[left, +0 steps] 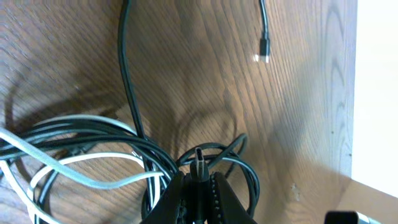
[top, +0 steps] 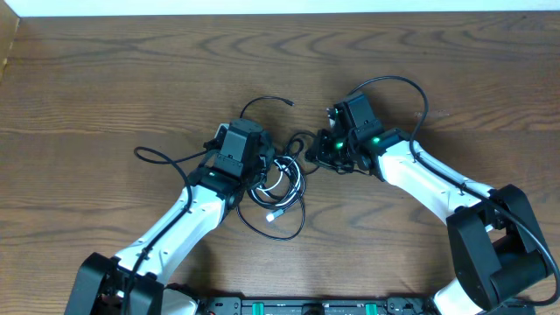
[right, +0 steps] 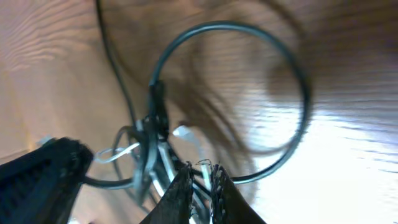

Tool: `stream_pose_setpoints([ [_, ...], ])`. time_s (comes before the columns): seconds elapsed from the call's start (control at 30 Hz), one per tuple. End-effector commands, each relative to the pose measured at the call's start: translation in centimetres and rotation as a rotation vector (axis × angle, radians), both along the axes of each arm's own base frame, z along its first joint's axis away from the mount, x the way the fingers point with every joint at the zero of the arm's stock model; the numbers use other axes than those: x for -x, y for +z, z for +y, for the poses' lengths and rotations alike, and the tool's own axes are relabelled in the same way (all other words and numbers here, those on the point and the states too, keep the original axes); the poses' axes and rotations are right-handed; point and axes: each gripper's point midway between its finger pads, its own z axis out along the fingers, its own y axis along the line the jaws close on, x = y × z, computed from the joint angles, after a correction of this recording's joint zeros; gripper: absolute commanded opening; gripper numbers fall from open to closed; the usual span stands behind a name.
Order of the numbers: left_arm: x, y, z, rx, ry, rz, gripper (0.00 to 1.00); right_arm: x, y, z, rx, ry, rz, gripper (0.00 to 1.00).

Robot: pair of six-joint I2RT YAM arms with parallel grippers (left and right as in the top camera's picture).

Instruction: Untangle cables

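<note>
Cables [top: 284, 179] lie knotted between both arms; left claw [left: 199, 179] clenches black cable [left: 129, 87]; right claw [right: 199, 174] near-clenched, hold unclear.

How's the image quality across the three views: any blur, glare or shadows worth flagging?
Overhead: sharp, evenly lit. Left wrist: in focus, the black cable casting soft shadows on the table. Right wrist: blurred throughout, glare washing out the wood at lower right, the white cable only a smear.
</note>
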Motion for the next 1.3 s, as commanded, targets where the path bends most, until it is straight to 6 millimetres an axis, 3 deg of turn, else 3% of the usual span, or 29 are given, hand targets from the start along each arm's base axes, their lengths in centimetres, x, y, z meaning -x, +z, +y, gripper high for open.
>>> stream_pose_setpoints([
  [0.0,-0.6,-1.2,1.0,-0.061,0.02,0.01,0.08,-1.2,-0.4,-1.7,0.088,-0.066,-0.044,0.11],
  [0.2,-0.3,-3.2,0.9,-0.076,0.014,0.059,0.08,-0.3,-1.6,-1.1,0.078,-0.121,-0.011,0.1],
  [0.33,-0.9,-2.5,0.3,-0.046,0.002,0.026,0.08,0.6,-2.6,-0.9,0.064,-0.149,0.018,0.01],
  [0.43,-1.2,-2.2,-0.2,-0.023,-0.011,0.013,0.08,1.0,-3.3,-0.7,0.018,-0.175,0.028,0.01],
  [0.6,-1.1,-2.2,-0.2,-0.053,-0.053,-0.003,0.08,1.4,-3.2,0.6,-0.091,-0.127,-0.01,0.01],
  [0.87,-0.9,-2.3,-0.6,-0.066,-0.08,-0.007,0.08,1.5,-2.6,1.7,-0.12,-0.035,-0.092,0.01],
  [1.07,-0.3,-4.1,-1.1,-0.1,-0.096,0.03,0.08,0.9,-2.9,1.7,-0.013,0.039,-0.241,0.01],
  [1.27,-0.3,-4.8,-1.1,-0.107,-0.097,0.043,0.08,1.2,-3.0,2.2,0.008,0.042,-0.257,0.03],
])
